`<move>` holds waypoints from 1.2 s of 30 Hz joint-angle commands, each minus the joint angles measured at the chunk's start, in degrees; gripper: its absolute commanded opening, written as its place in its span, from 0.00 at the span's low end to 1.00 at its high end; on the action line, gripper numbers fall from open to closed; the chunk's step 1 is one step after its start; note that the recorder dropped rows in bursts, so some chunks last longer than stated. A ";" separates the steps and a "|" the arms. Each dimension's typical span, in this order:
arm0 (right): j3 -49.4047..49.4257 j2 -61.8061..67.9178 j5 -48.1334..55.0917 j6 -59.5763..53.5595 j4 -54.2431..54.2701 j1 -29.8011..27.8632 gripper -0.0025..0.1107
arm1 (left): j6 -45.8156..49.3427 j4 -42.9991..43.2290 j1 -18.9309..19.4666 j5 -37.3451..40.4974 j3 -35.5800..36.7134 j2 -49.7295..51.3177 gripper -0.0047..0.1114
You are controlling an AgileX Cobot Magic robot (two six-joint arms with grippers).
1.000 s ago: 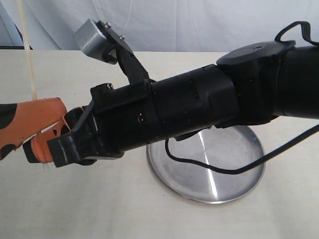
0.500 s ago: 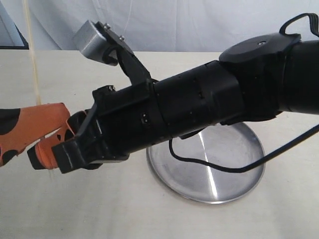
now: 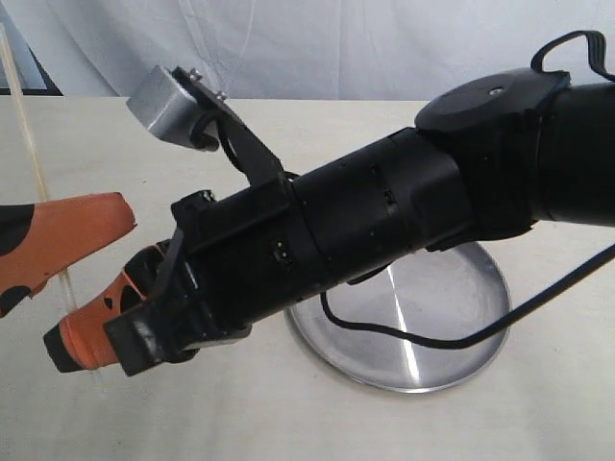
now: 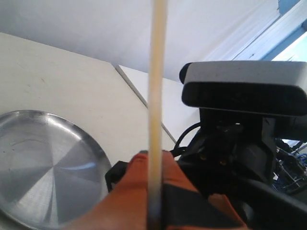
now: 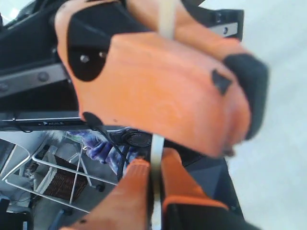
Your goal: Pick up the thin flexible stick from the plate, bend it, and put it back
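**Left gripper** (image 4: 154,165): the 2 orange fingers (image 4: 134,191) are pressed together on the thin flexible stick (image 4: 157,72), which rises from between them in a straight pale line to the frame edge.

**Right gripper** (image 5: 154,165): its 2 orange fingers (image 5: 134,191) stand a narrow slit apart, and the stick fills that slit. Both grippers thus hold the same stick, at 2 separate points. In the right wrist view the left gripper's orange body lies just beyond the right fingertips, with the stick showing again past it.

**Exterior view:** the stick (image 3: 29,134) hangs in the air, clear of the plate (image 3: 452,317) and to the left of it. It runs steeply from the upper left corner down through the left gripper (image 3: 115,219) and shows again in the gap below. It then reaches the right gripper (image 3: 82,336), which sits lower and near the left one. Over this length the stick is tilted and looks nearly straight; any slight curve cannot be told.

The right arm (image 3: 365,221), black and bulky, reaches across the middle of the view from the right edge, passing above the plate's left part and hiding it. A silver camera box (image 3: 163,96) stands up on a black bracket from that arm, and a black cable (image 3: 413,331) loops over the plate. The plate, round and shiny, rests on the pale table (image 3: 288,423); a white cloth (image 3: 336,48) hangs behind.
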 commanded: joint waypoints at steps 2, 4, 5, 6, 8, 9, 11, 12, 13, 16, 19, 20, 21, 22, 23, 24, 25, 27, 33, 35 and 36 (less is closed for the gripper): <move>-0.25 -0.69 5.55 -0.91 4.22 0.15 0.02 | 1.73 3.69 -0.05 -2.20 0.23 0.14 0.04; -0.25 -0.69 6.10 -0.91 4.33 0.15 0.02 | 2.35 4.11 -0.05 -2.73 0.23 0.14 0.04; -0.25 -0.69 6.37 -0.91 4.47 0.15 0.02 | 2.61 4.81 -0.05 -3.19 0.23 0.14 0.04; -0.25 -0.69 6.59 -0.91 4.47 0.15 0.02 | 2.62 5.76 -0.05 -3.60 0.23 0.14 0.04; -0.25 -0.69 6.76 -0.91 4.47 0.15 0.02 | 2.62 7.74 -0.05 -4.37 0.23 0.14 0.04; -0.25 -0.69 7.06 -0.91 4.64 0.15 0.02 | 2.62 8.39 -0.05 -4.62 0.23 0.14 0.04; -0.25 -0.69 8.05 -0.91 5.22 0.15 0.02 | 2.62 9.05 -0.05 -5.10 0.23 0.14 0.04; -0.25 -0.69 8.26 -1.04 5.33 0.15 0.02 | 2.62 9.05 -0.05 -5.37 0.23 0.14 0.04; -0.25 -0.69 8.26 -1.04 5.33 0.15 0.02 | 2.62 9.05 -0.05 -5.37 0.23 0.14 0.04; -0.25 -0.69 6.19 -1.05 3.93 0.15 0.02 | 2.23 6.07 -0.05 -5.06 0.23 0.14 0.04; -0.25 -0.69 2.95 -1.05 0.09 0.15 0.02 | 1.65 -0.41 -0.05 -4.23 0.23 0.14 0.04; -0.25 -0.69 2.20 -1.05 -1.31 0.15 0.02 | 1.65 -0.97 -0.05 -3.97 0.23 0.14 0.04; -0.25 -0.69 1.64 -0.90 -2.86 0.15 0.02 | 1.65 -0.97 -0.05 -3.87 0.23 0.14 0.04; -0.25 -0.69 1.21 -0.57 -4.28 0.15 0.02 | 1.65 -0.97 -0.05 -3.84 -0.04 0.14 0.04; -0.25 -0.69 0.96 -0.03 -5.10 0.15 0.02 | 1.98 -0.97 -0.05 -3.63 -0.16 0.14 0.05; -0.25 -0.69 0.96 0.32 -5.61 0.15 0.02 | 1.98 -0.97 -0.05 -3.63 -0.38 0.14 0.07; -0.25 -0.69 0.96 0.47 -5.87 0.15 0.02 | 1.98 -0.97 -0.05 -3.51 -0.39 0.14 0.09; -0.25 -0.69 0.96 0.47 -6.14 0.15 0.02 | 1.98 -0.97 -0.05 -3.51 -0.39 0.14 0.17; -0.25 -0.69 -0.15 0.58 -9.44 0.15 0.02 | 1.98 -0.97 -0.05 -3.99 -0.39 0.14 0.45; -0.25 -0.69 -0.03 0.58 -10.44 0.15 0.02 | 1.62 -0.97 -0.05 -5.01 -0.39 0.14 0.45; -0.25 -0.69 0.20 0.58 -10.93 0.15 0.02 | 1.62 -0.97 -0.05 -5.59 -0.39 0.14 0.44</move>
